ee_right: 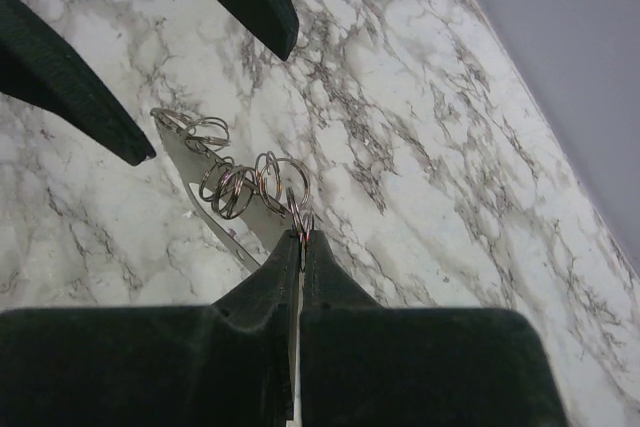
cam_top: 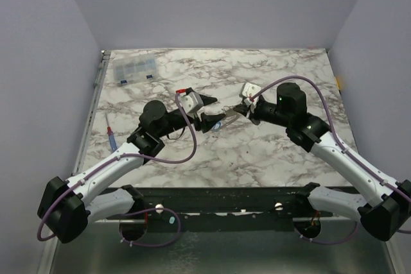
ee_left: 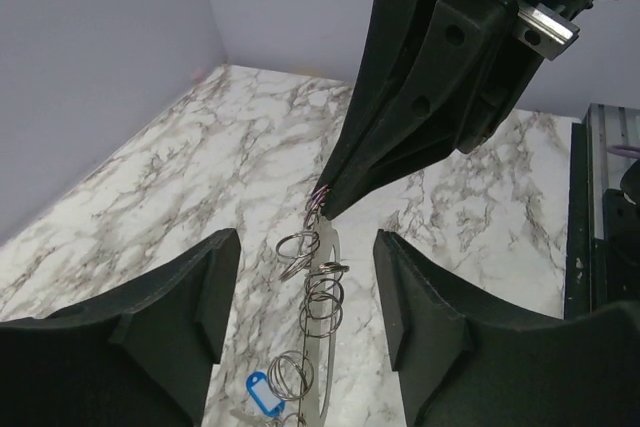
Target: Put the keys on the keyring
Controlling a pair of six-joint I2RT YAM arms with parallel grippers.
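My right gripper point(ee_right: 303, 237) is shut on one end of the keyring point(ee_right: 258, 219), a thin pale whitish-grey loop held well above the marble table. Several small metal split rings point(ee_right: 232, 187) hang along it. In the left wrist view the keyring point(ee_left: 333, 257) runs between my open left gripper's point(ee_left: 305, 247) fingers without touching them, with the rings point(ee_left: 322, 307) strung on it and a small blue tag point(ee_left: 265, 392) at its lower end. From above, both grippers meet mid-table, the left point(cam_top: 215, 111) and the right point(cam_top: 235, 110). I cannot make out distinct keys.
A clear plastic compartment box point(cam_top: 133, 68) sits at the far left of the table. A red-and-blue pen-like tool point(cam_top: 112, 139) lies near the left edge, beside a metal rail point(cam_top: 96, 81). Grey walls close in the table on three sides.
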